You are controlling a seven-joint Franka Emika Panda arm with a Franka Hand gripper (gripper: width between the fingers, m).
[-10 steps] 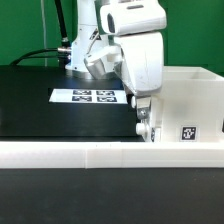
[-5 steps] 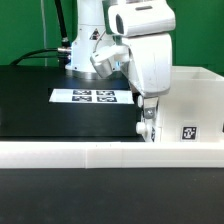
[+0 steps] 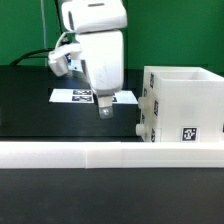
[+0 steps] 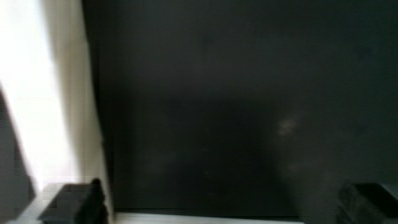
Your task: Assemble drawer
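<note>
White housing [image 3: 183, 105] cropped; hand [image 3: 104, 110] blurred.

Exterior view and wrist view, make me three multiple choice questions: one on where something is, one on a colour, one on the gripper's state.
1. Where is the gripper?
A. inside the housing
B. above the bare table
C. behind the border wall

2. What colour is the housing?
A. white
B. green
C. black

3. What is the gripper's state?
A. shut on a tray
B. shut on the housing
C. open, empty

Answers: 1 B, it hangs over the bare table, apart from the housing. 2 A, its walls are white. 3 C, the wrist view shows fingertips apart over bare table.
</note>
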